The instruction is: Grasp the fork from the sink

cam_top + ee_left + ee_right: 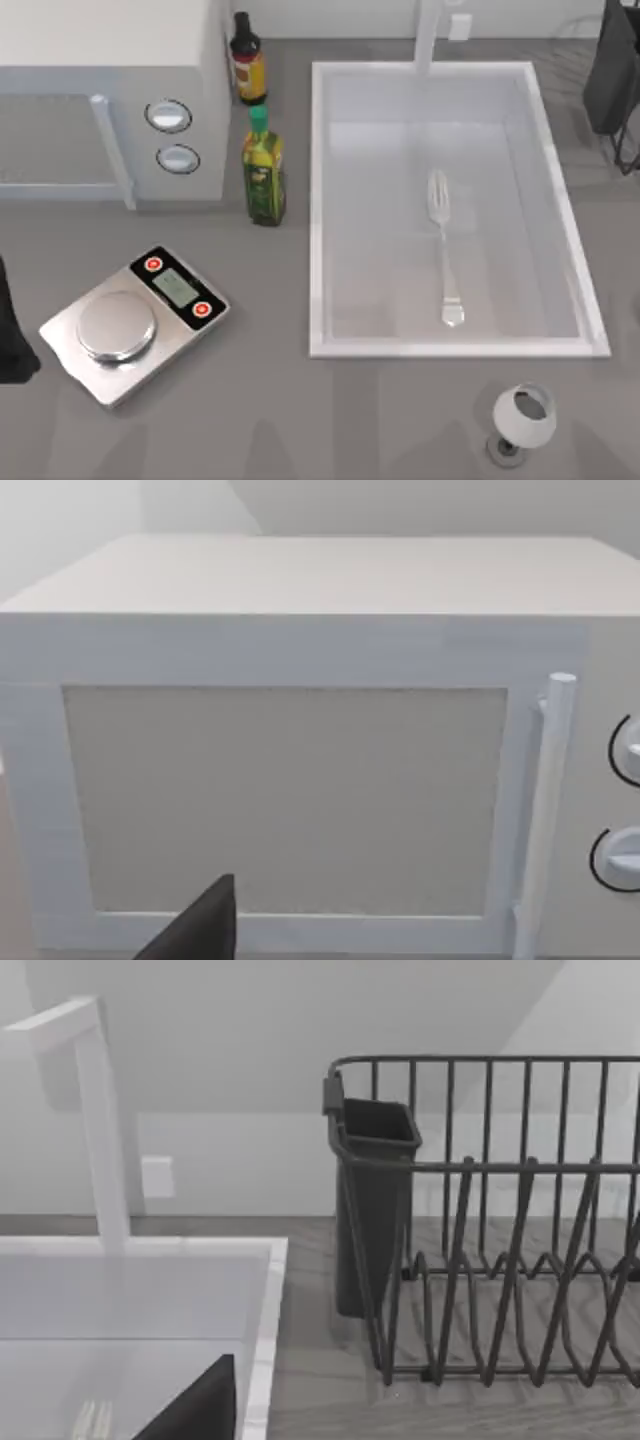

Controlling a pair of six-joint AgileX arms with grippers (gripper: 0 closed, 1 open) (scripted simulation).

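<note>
The fork [444, 245] lies flat on the pale bottom of the sink [318, 210], right of the basin's centre, with its tines toward the faucet [430, 35] and its rounded handle end toward the near rim. It touches no wall of the basin. The tine tips also appear in the right wrist view [92, 1420].

The left arm [12, 330] is at the left edge of the worktop [300, 420], well apart from the sink. A dark part of the left claw [195, 930] faces the door of the microwave [285, 790]; whether this claw is apart or together cannot be told.

The right arm [612, 70] is to the right of the sink. A dark part of the right claw [195, 1410] shows in front of the sink rim in the right wrist view, with the dish rack [500, 1260] and its dark cutlery cup [370, 1210] beyond it. Its state cannot be told either. The fork is well apart from this claw.

An oil bottle [264, 170], a sauce bottle [247, 60], a kitchen scale [135, 322] and a white cup [522, 420] stand on the worktop.
</note>
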